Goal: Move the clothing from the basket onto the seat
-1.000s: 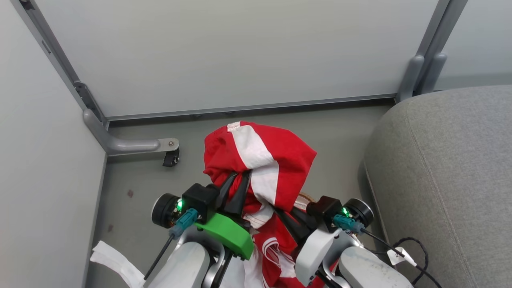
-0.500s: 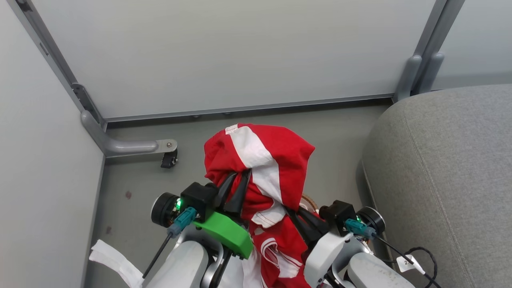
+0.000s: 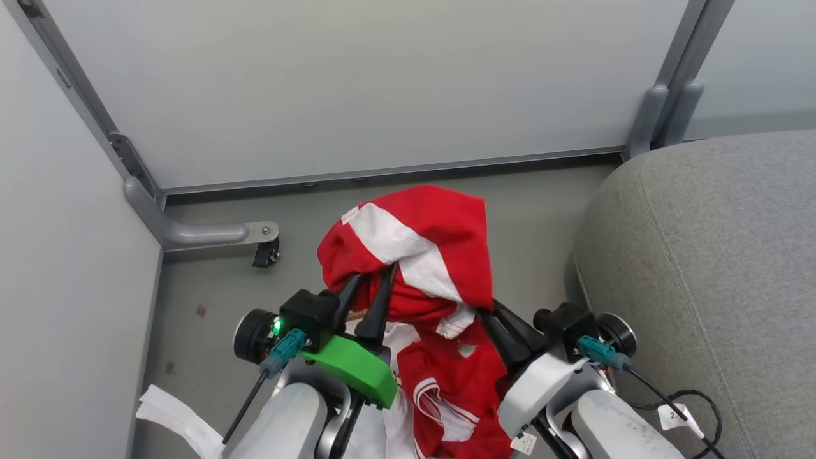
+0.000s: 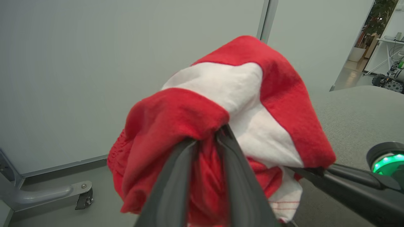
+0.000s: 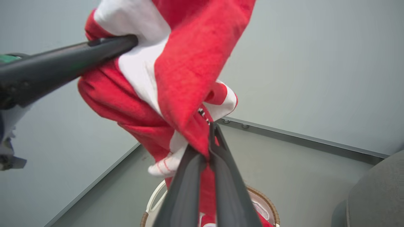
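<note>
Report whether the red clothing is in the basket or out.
Mostly out: clothing hangs bunched from left hand and right hand above the basket, lower end trailing toward it.

the clothing [image 3: 440, 223] hangs above the basket [image 5: 268, 201], left of the seat [image 3: 714, 268], before the wall [image 3: 382, 95].

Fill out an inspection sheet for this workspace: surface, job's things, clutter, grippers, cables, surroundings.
Surface: grey floor, a few small dark spots.
Job's things: red and white clothing held up between both grippers; basket rim on the floor below it; grey seat at the right, nothing on the part that shows.
Clutter: white fabric strip on the left arm at lower left.
Grippers: left gripper opening on the clothing's upper bunch; right gripper shut on a lower fold.
Cables: black cable with white tag by the right wrist; thin black lead by the left.
Surroundings: pale partition panels; metal foot with caster.
</note>
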Controlling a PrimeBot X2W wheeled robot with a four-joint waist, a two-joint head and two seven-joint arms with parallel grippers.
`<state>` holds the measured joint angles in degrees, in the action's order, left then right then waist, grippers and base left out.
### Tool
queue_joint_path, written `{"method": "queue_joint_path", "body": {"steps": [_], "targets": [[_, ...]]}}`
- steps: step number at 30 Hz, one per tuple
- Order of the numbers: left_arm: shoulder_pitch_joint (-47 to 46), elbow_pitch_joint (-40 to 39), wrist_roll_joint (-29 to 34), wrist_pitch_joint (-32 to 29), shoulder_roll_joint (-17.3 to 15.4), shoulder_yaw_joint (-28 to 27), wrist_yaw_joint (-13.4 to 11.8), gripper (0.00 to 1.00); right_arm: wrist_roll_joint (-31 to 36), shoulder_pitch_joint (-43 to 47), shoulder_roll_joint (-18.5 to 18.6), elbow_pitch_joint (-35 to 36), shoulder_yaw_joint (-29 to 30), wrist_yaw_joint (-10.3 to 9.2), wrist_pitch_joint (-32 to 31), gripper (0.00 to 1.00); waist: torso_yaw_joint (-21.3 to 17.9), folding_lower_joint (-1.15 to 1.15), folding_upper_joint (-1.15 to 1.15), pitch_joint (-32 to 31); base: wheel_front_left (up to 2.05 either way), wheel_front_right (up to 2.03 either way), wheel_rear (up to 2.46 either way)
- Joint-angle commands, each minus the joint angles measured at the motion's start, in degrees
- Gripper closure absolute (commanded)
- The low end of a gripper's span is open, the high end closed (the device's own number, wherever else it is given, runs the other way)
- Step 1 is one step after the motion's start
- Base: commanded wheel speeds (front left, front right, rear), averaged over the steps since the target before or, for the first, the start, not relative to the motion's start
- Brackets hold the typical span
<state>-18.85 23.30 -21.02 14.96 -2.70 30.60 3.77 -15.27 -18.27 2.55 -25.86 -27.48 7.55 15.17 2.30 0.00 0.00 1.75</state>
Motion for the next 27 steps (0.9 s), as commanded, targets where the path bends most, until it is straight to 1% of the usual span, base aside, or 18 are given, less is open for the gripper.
{"method": "queue_joint_path", "body": {"steps": [1,6,9,18,27], "targets": [[0.64,0.17,0.48,0.35,-0.4,-0.67,-0.51,0.0,0.73,1.52,0.62,1.42,1.02,-0.12,-0.02,1.0,-0.43,0.0,0.0,-0.03,0.0,0.0,0.0],[1.64,1.5,2.15,0.29,-0.33,-1.72,-0.3,0.0,1.95,2.99,0.52,7.31,3.57,-0.11,-0.01,1.0,-2.69,0.0,0.0,-0.17,0.0,0.0,0.0],[2.58,2.21,3.04,0.29,-0.34,-2.79,0.12,0.0,2.23,3.88,0.52,10.55,5.35,-0.1,0.03,1.0,-5.06,0.0,0.0,-0.05,0.0,0.0,0.0],[4.3,1.82,5.38,0.29,-0.34,-5.63,1.31,0.0,2.57,5.95,0.47,16.76,10.03,-0.1,0.04,1.0,-14.62,0.0,0.0,0.85,0.0,0.0,0.0],[4.45,0.54,5.93,0.29,-0.35,-6.52,2.15,0.0,2.54,6.07,0.47,20.42,12.24,-0.1,0.03,1.0,-24.63,0.0,0.0,2.34,0.0,0.0,0.0]]}}
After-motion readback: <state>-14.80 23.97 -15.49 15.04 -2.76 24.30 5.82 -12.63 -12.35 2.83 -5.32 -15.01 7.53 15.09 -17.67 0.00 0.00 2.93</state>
